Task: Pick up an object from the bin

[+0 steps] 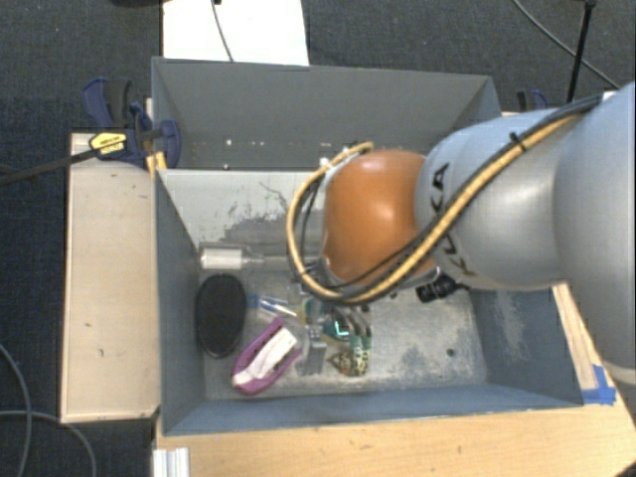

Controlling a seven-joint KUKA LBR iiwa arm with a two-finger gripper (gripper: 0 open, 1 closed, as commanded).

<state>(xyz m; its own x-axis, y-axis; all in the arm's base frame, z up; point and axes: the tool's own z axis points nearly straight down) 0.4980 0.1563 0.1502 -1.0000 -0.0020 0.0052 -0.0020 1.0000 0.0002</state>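
The jaws hang low at the near middle of the bin (328, 117), just right of a purple-and-white object (265, 357), and I cannot tell whether they are open or closed.

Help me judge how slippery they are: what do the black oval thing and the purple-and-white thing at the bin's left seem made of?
The black oval thing looks like rubber or matte plastic: evenly dull, no glints. The purple-and-white thing is probably smooth plastic, its purple edge faintly shiny; hard or soft, I cannot tell.

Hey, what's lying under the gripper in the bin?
A small brownish thing lies on the bin floor below the gripper; whatever sits beneath the orange cover is hidden.
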